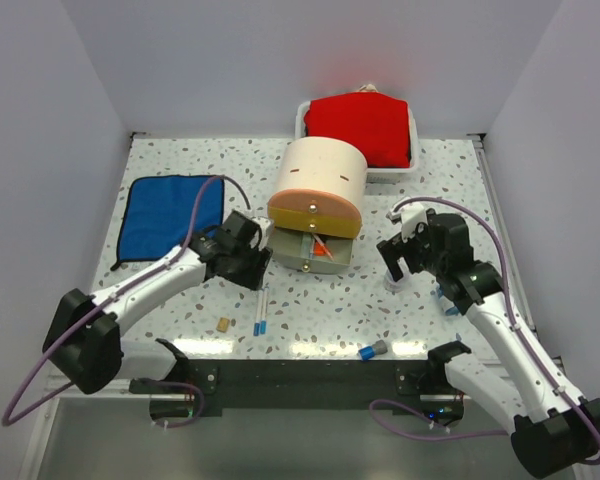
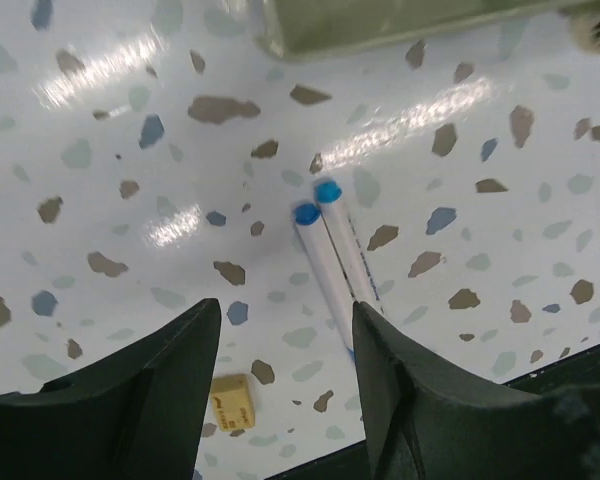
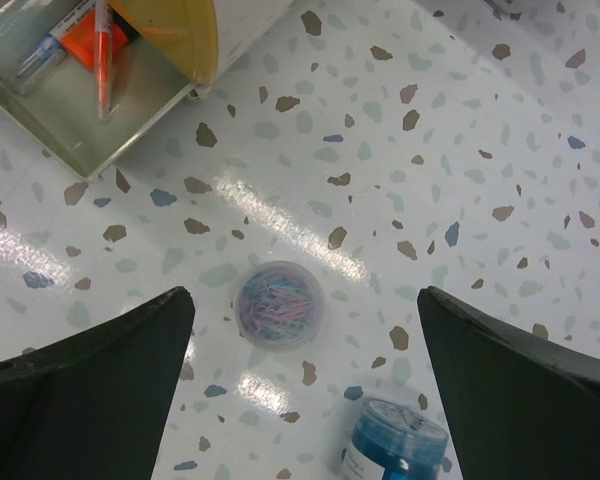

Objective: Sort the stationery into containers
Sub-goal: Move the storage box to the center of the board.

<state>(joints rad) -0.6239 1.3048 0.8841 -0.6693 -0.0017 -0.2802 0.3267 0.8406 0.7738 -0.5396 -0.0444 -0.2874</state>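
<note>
The cream half-cylinder unit (image 1: 320,180) stands at mid-table, its lowest grey-green drawer (image 1: 316,252) pulled out. That drawer (image 3: 80,100) holds an orange pen (image 3: 102,50) and a blue-white marker (image 3: 42,55). My left gripper (image 1: 256,264) hovers open and empty just left of the drawer. Below it lie two blue-capped white pens (image 2: 332,250) side by side, with a tan eraser (image 2: 230,402) nearer the edge. My right gripper (image 3: 305,310) is open wide above a clear cup of paper clips (image 3: 278,305). A blue jar (image 3: 395,450) lies close by.
A blue cloth (image 1: 170,213) lies at the left. A white tray (image 1: 305,118) with red cloth sits behind the unit. A blue-grey cap piece (image 1: 372,350) rests near the table's front edge, as do the pens (image 1: 262,308) and eraser (image 1: 222,324).
</note>
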